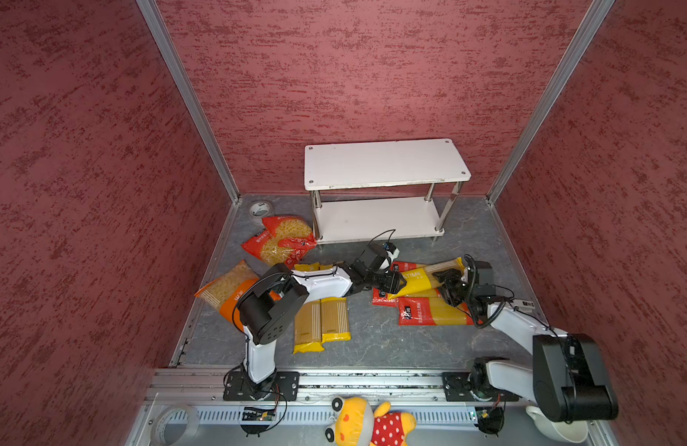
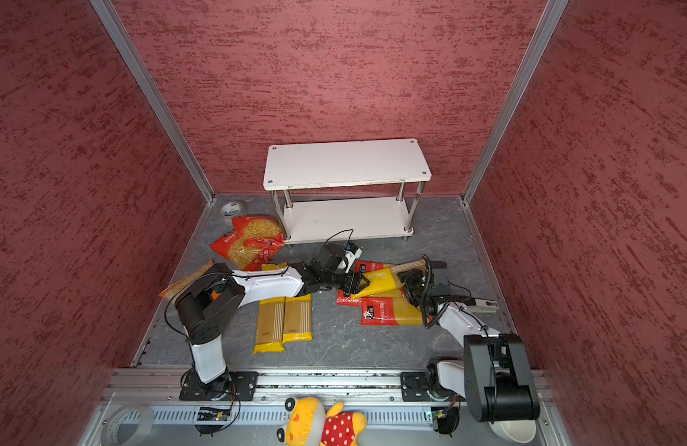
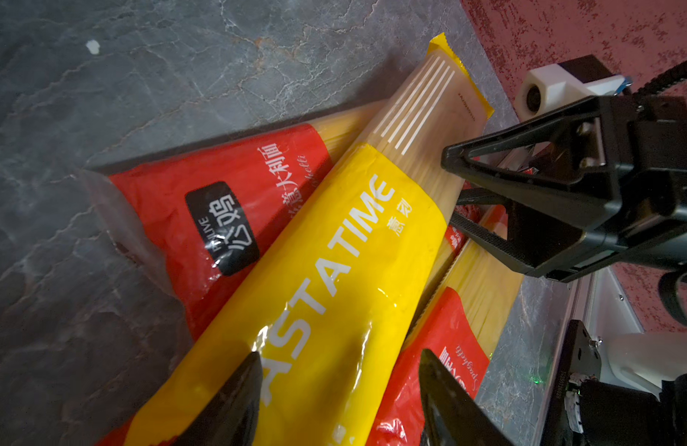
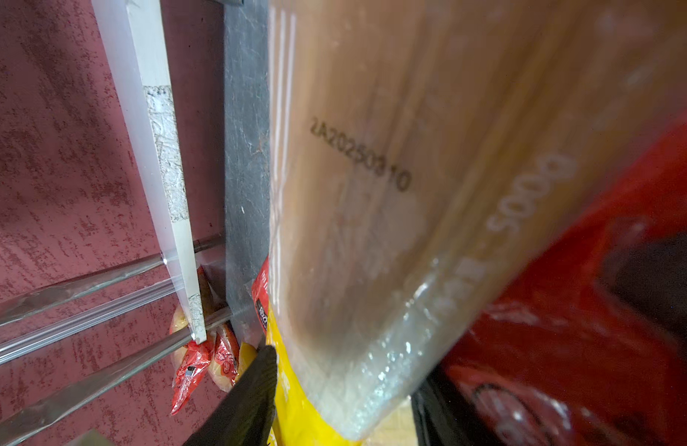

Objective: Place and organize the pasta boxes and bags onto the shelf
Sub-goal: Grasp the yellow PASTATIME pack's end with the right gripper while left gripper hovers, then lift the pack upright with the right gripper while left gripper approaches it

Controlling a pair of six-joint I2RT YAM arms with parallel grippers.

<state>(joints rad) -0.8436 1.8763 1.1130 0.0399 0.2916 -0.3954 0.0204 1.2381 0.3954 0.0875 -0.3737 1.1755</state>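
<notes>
PASTATIME pack (image 1: 421, 281) is lying across red packs (image 1: 430, 313); left end effector (image 1: 398, 284) is straddling it, unclenched; right end effector (image 1: 446, 278) is bracketing it, cannot tell if clenched.

I count three yellow spaghetti packs (image 1: 334, 320), what looks like three overlapping red spaghetti packs (image 1: 430, 312), two red pasta bags (image 1: 284, 241), one orange pasta bag (image 1: 228, 285), one shelf (image 1: 384, 162), two tape rolls (image 1: 260, 209), one plush toy (image 1: 373, 423) and one bowl (image 1: 554, 430).
</notes>
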